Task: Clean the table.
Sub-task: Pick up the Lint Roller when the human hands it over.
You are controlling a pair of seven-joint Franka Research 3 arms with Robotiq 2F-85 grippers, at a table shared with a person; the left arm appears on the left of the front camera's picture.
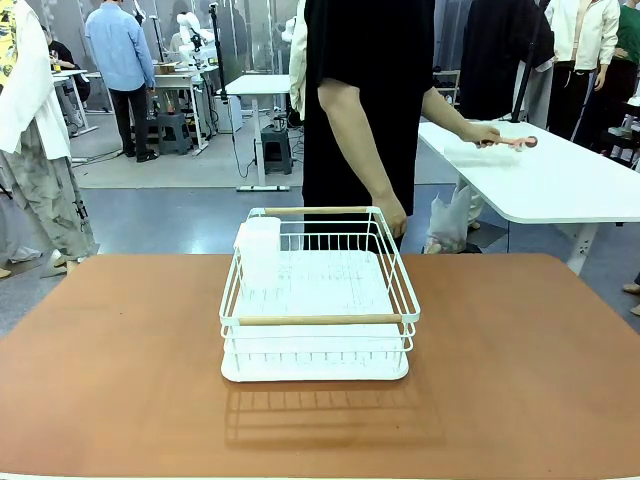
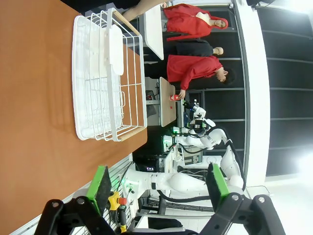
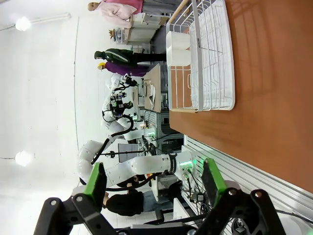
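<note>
The table [image 1: 120,370] has a smooth reddish-brown top. A white wire rack [image 1: 318,300] with wooden handles stands on its middle, holding a white cup holder [image 1: 259,250] at its left side. A person in black stands at the far edge, one hand [image 1: 392,215] by the rack's far right corner, the other hand holding a small pink thing [image 1: 515,142] on a white table [image 1: 560,185]. My left gripper [image 2: 159,188] is open, empty, off the table's [image 2: 34,122] edge, rack [image 2: 105,78] farther off. My right gripper [image 3: 154,183] is open, empty, off the table's [image 3: 274,98] side, rack [image 3: 208,54] beyond.
A white bag [image 1: 450,220] hangs by the white table at the far right. Other people and work tables stand in the background. The brown top is bare to the left, right and front of the rack.
</note>
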